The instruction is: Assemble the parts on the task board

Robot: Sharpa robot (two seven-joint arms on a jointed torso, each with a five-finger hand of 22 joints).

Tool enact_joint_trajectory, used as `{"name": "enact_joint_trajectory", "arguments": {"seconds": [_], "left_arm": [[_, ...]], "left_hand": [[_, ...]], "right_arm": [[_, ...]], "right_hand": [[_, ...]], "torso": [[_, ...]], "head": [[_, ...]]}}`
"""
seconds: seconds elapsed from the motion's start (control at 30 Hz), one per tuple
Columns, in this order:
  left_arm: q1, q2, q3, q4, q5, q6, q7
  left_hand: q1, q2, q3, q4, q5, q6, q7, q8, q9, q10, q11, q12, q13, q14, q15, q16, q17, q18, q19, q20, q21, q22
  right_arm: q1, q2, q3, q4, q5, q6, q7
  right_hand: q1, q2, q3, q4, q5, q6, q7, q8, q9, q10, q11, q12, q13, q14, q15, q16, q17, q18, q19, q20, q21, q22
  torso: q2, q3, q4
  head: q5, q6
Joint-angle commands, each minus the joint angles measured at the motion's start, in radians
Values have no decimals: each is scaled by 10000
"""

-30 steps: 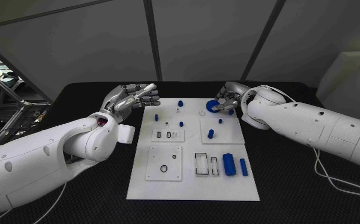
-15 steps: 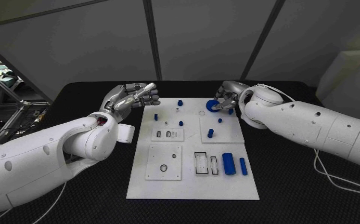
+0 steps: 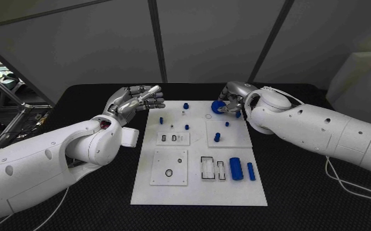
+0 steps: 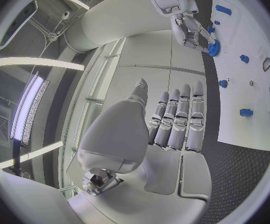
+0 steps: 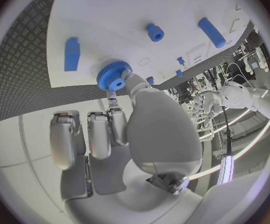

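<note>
Pinching the blue gear (image 5: 114,75) between fingertips, my right hand (image 3: 235,98) sits at the far right corner of the task board (image 3: 199,188); against a second ago it has edged toward the board's far edge, the gear lifted a touch with it; my left hand (image 3: 138,101) holds nothing, fingers straight and together, hovering off the board's far left corner, unchanged; the blue pegs and the two blue cylinders (image 3: 240,170) near the board's right edge lie as before.
</note>
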Motion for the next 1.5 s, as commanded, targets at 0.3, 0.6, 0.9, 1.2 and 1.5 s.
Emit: {"name": "enact_joint_trajectory", "arguments": {"seconds": [0.3,0.6,0.9,1.2,1.5], "left_arm": [[13,-23,9,12,-48,111,10],[15,-24,10,27,-48,105,18],[19,2,11,21,-48,110,25],[24,12,12,23,-48,140,20],[32,0,13,33,-48,141,22]], "left_hand": [[59,49,-19,-52,-1,19,100,-45,-15,13,43,-34,-11,17,57,-36,3,-58,-41,11,-69,-17],[59,49,-19,-52,-1,19,100,-45,-15,13,43,-34,-11,17,57,-36,3,-58,-41,11,-69,-17],[59,49,-19,-52,-1,19,100,-45,-15,13,43,-34,-11,17,57,-36,3,-58,-41,11,-69,-17],[59,49,-19,-52,-1,19,100,-45,-15,13,43,-34,-11,17,57,-36,3,-58,-41,11,-69,-17],[59,49,-19,-52,-1,19,100,-45,-15,13,43,-34,-11,17,57,-36,3,-58,-41,11,-69,-17]], "right_arm": [[23,-182,12,1220,-208,-1393,544],[27,675,6,1275,-607,-1161,562],[26,1625,-72,489,-685,-1034,500],[22,2116,-161,-153,-694,-809,554],[20,2284,-180,-435,-695,-492,486]], "right_hand": [[-124,187,0,-79,48,512,-272,56,250,340,-91,40,843,668,-73,56,905,-150,1073,-69,31,2633],[-145,188,3,-84,55,519,-276,49,251,336,-95,30,834,665,-73,50,893,-150,1073,-70,31,2633],[-193,187,5,-87,59,535,-280,38,254,327,-99,13,822,653,-75,25,837,-150,1073,-74,31,2633],[-236,198,13,-86,71,538,-282,21,254,321,-104,3,817,649,-73,16,820,-150,1073,-75,31,2633],[-286,189,13,-92,75,532,-283,-3,252,310,-109,-14,807,645,-70,8,806,-150,1073,-75,31,2633]], "torso": [[-12,-17,4],[11,-13,43],[20,-7,14],[7,-2,21],[8,1,-5]], "head": [[35,15],[51,42],[151,10],[197,-62],[271,-97]]}}
